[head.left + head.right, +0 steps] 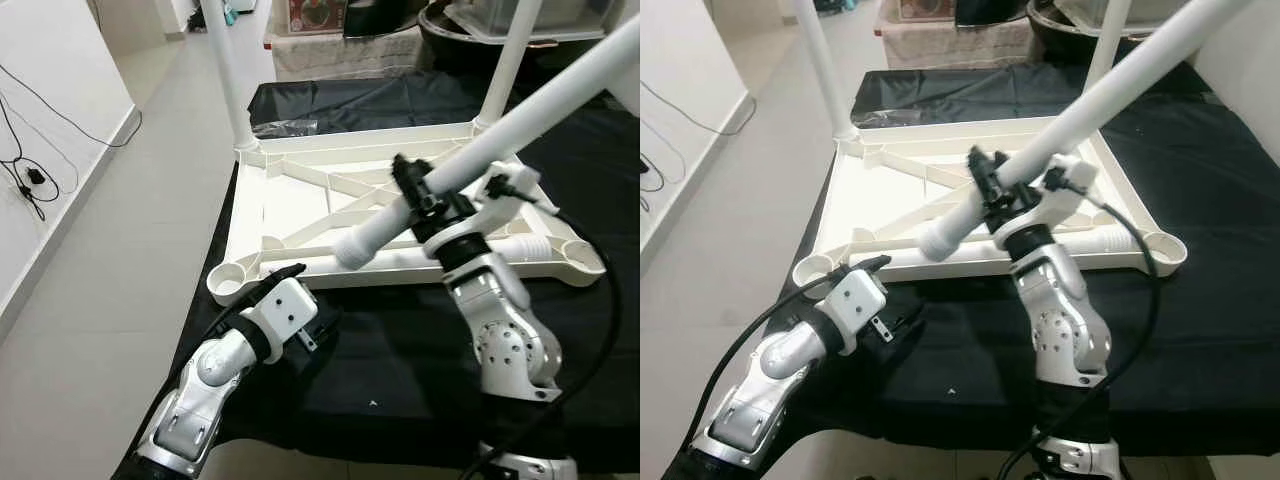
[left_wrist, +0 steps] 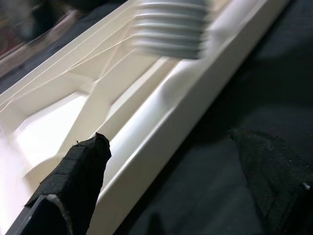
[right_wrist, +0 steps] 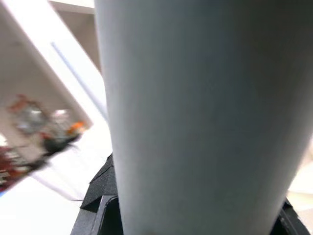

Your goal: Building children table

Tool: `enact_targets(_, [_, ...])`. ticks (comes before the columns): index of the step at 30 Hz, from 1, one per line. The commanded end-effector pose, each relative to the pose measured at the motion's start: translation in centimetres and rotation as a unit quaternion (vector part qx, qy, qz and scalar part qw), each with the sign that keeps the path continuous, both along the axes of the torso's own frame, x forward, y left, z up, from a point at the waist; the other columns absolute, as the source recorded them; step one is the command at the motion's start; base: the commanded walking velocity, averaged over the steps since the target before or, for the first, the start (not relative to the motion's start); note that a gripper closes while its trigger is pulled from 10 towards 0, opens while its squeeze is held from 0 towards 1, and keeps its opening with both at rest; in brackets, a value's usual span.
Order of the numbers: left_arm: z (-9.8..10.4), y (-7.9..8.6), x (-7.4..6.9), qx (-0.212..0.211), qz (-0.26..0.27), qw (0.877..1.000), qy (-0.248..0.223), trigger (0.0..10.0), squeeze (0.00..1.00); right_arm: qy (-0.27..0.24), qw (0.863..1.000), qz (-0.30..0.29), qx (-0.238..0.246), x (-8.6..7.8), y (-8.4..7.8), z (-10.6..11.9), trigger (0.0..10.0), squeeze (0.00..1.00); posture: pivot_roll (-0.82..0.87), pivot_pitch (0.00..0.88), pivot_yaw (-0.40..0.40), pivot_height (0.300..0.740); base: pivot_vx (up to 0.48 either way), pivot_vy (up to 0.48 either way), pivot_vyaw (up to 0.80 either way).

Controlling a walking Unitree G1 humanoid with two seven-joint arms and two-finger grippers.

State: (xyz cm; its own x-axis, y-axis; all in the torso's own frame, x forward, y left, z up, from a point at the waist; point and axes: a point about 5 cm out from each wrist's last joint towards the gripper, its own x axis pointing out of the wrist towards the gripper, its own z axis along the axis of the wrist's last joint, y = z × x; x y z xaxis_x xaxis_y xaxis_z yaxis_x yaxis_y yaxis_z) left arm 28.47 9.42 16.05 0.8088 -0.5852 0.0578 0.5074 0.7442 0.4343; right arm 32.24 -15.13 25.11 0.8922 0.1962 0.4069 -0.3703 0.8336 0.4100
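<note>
The right gripper [image 1: 425, 195] is clamped on a white table leg [image 1: 520, 115], its black fingers [image 1: 405, 175] closed around the tube near the lower, threaded end. The leg slants upward to the robot's right, and its upper end is cut off by the frame edge. The lower end hangs just above the upturned white tabletop [image 1: 300, 200], near its front rail.

The left gripper [image 2: 171, 186] has its jaws wide apart and holds nothing. It sits low over the black cloth [image 1: 400, 340], just beside the front rail of the tabletop, near the empty round socket [image 1: 230, 280] at the front left corner.

The tabletop lies underside up on the cloth, with 2 legs already standing in the far corners [image 1: 228, 75]. A 3rd loose leg [image 1: 530, 247] lies along the front rail toward the right corner.

The left wrist view shows the ribbed thread [image 2: 168, 29] of the held leg, blurred, above the rail. The right wrist view shows the tube [image 3: 195, 112] at close range, hiding most of the fingers. Background items at the far end include a printed box and a clear plastic tub.
</note>
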Motion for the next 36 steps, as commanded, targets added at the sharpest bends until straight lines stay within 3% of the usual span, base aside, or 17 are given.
enact_targets(1, [-0.4,0.4,-0.3,-0.011,0.01,1.0,0.013,10.0,0.0,0.005,1.0,-0.029,-0.011,0.1,-0.5,-0.3,10.0,0.0,0.06,0.161,0.04,0.74,0.0,0.0,0.0])
enact_targets(7, [0.2,-0.5,-1.2,-0.03,0.016,0.999,0.004,10.0,0.0,0.046,0.988,-0.118,-0.083,0.8,-1.4,-1.0,10.0,0.0,0.07,0.153,0.017,0.74,0.0,0.0,0.0])
enact_targets(10, [0.3,-0.6,-1.3,-0.035,0.023,0.999,0.001,10.0,0.0,0.045,0.982,-0.158,-0.093,0.9,-1.7,-0.5,10.0,0.0,0.06,0.151,0.012,0.74,0.0,0.0,0.0])
enact_targets(11, [0.4,-0.6,-1.3,-0.045,0.026,0.999,0.003,10.0,0.0,0.023,0.981,-0.17,-0.087,0.9,-1.7,0.3,10.0,0.0,0.06,0.148,0.008,0.74,0.0,0.0,0.0])
enact_targets(13, [0.7,-0.7,-1.4,-0.059,0.035,0.998,0.0,10.0,0.0,-0.029,0.985,-0.15,-0.078,0.6,-1.4,1.9,10.0,0.0,0.06,0.144,0.008,0.74,0.0,0.0,0.0])
enact_targets(21, [1.4,-0.9,-1.6,-0.107,0.063,0.992,0.003,10.0,0.0,-0.059,0.983,-0.103,-0.141,0.0,0.3,1.6,10.0,0.0,0.06,0.134,-0.003,0.74,0.0,0.0,0.0])
enact_targets(24, [1.8,-0.8,-1.6,-0.117,0.074,0.99,-0.002,10.0,0.0,-0.061,0.98,-0.103,-0.158,-0.2,0.6,1.2,10.0,0.0,0.06,0.131,-0.006,0.74,0.0,0.0,0.8])
enact_targets(36, [2.9,-0.8,-1.5,-0.141,0.1,0.985,-0.013,10.0,0.0,-0.052,0.984,-0.103,-0.139,0.1,1.0,0.9,10.0,0.0,0.06,0.116,-0.018,0.74,0.0,0.0,0.8])
